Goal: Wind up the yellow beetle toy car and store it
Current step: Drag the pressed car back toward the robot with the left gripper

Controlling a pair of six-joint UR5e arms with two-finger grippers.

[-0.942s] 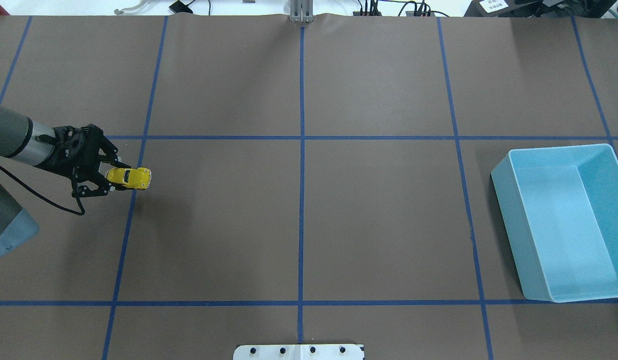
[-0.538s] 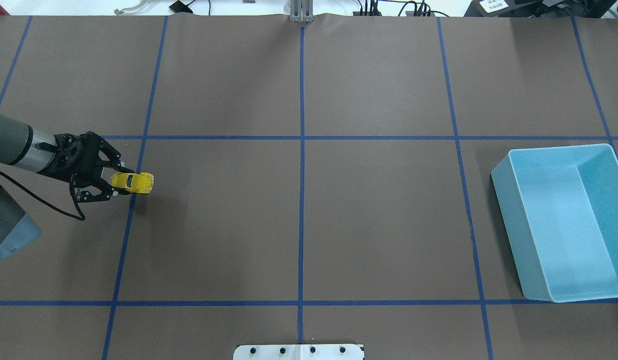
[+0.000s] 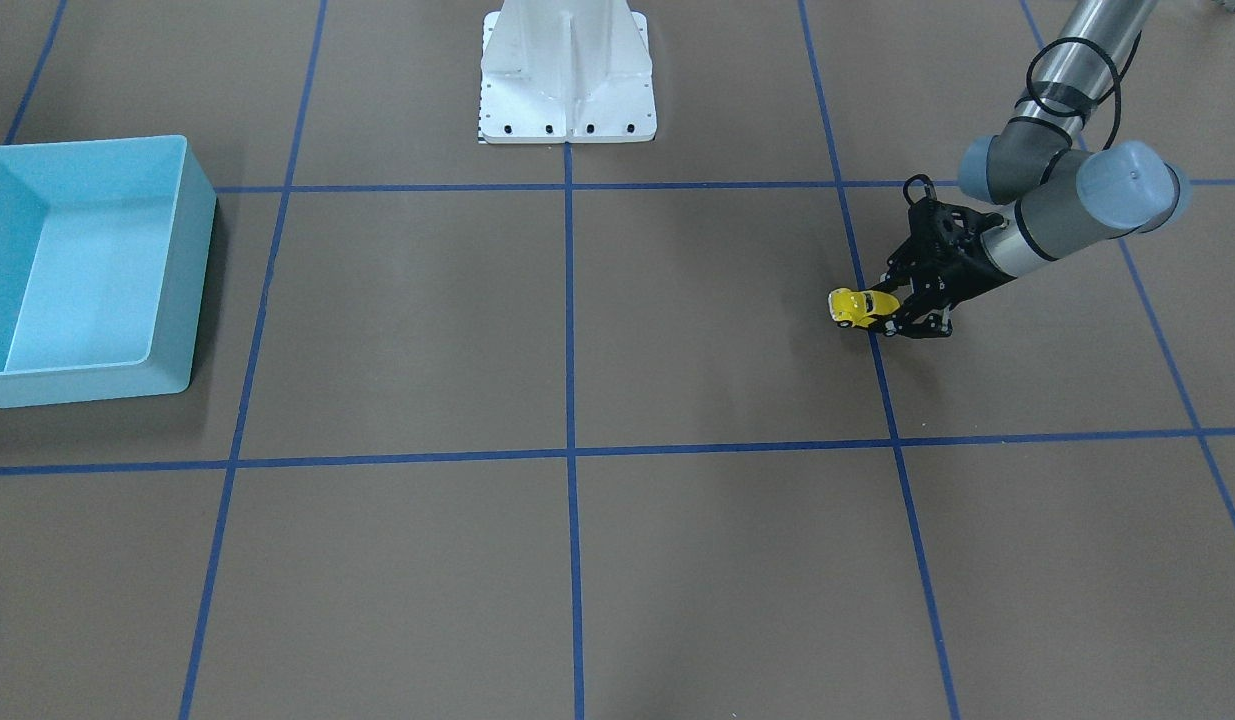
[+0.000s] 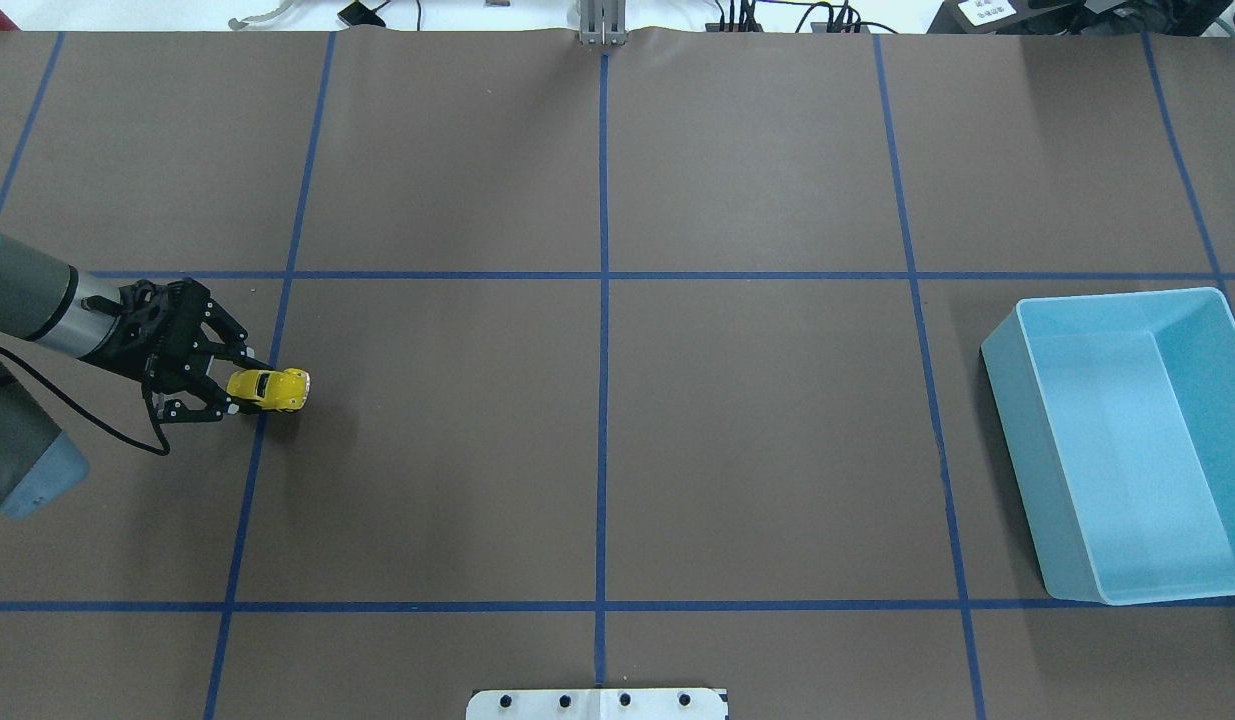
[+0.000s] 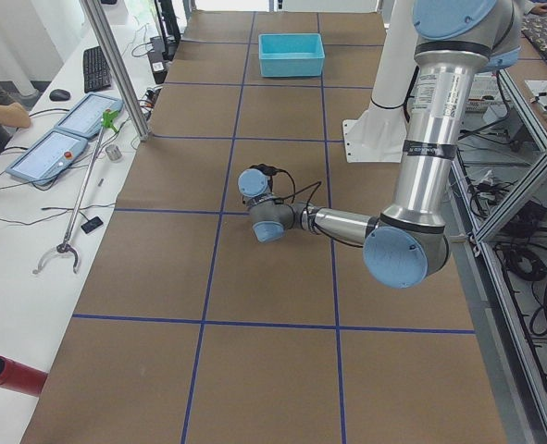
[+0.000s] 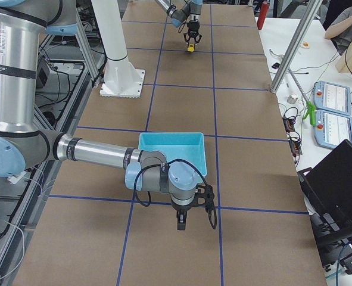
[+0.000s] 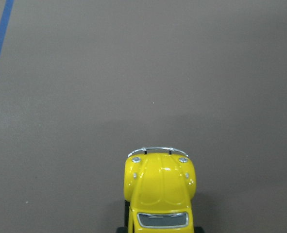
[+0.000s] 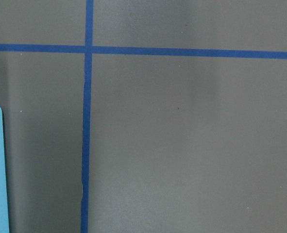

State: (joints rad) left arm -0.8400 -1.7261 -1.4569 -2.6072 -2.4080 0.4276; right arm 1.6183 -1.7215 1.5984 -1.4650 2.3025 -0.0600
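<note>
The yellow beetle toy car (image 4: 269,388) is at the table's left, by a blue tape line. My left gripper (image 4: 239,390) is shut on its rear, and its nose points toward the table's middle. It also shows in the front-facing view (image 3: 855,305) with the left gripper (image 3: 885,310) behind it, and in the left wrist view (image 7: 159,189) from above its hood. It sits low at the table surface; I cannot tell whether its wheels touch. My right gripper (image 6: 181,225) shows only in the exterior right view, pointing down beside the light blue bin (image 4: 1117,300); I cannot tell if it is open or shut.
The light blue bin (image 3: 187,200) stands open and holds nothing, at the table's far right. The robot's white base plate (image 3: 567,128) is at the robot's edge of the table. Blue tape lines cross the brown table cover (image 4: 757,430).
My left gripper has come down and toward the robot's side of the table with the car still held. The car's nose has stayed pointed toward the middle.
</note>
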